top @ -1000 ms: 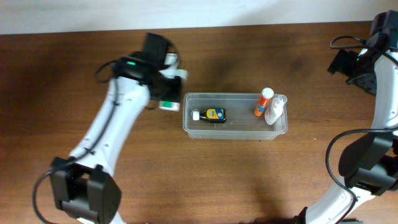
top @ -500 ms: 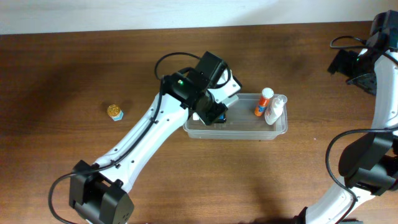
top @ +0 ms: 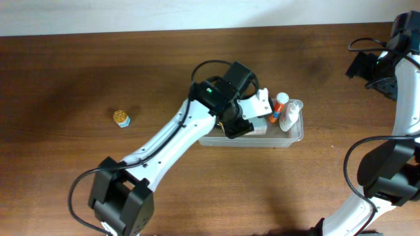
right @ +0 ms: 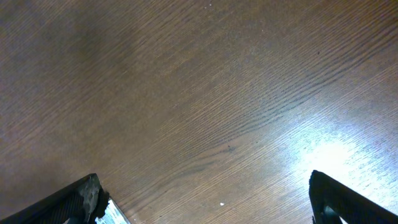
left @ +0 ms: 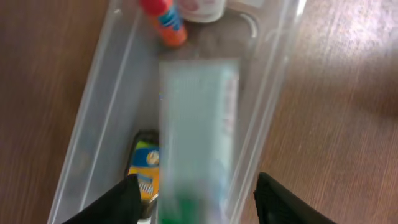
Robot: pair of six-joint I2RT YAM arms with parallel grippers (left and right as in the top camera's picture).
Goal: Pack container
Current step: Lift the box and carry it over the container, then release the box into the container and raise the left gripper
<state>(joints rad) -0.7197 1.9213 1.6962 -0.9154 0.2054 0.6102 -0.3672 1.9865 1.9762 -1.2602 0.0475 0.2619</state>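
Two arms at this wooden table (top: 59, 170), but only the left one is over anything interesting. The container (top: 297, 135), a clear shallow tub, sits a bit right of the table's middle with its long side running left to right. From above, the left arm reaches across it and hides most of its left half.

The left gripper (left: 198, 180) hangs right over the tub with its jaws partly open. A white box with some green on it (left: 198, 124) shows between the fingers (left: 121, 202), and as far as I can see neither finger touches it, so it's let go. The box is badly blurred in the wrist view, so I can't tell if it's lying on the bottom.

Also in the tub: a dark little bottle with a yellow label (left: 144, 171) just beside the box, and at the right end an orange stick (top: 280, 108) next to a clear bottle (top: 291, 117). A small yellow item (top: 121, 118) lies well off to the left on the bare wood.

The right gripper (right: 204, 180) is over at the table's far right side, jaws wide apart, gripping nothing, just wood grain below it.
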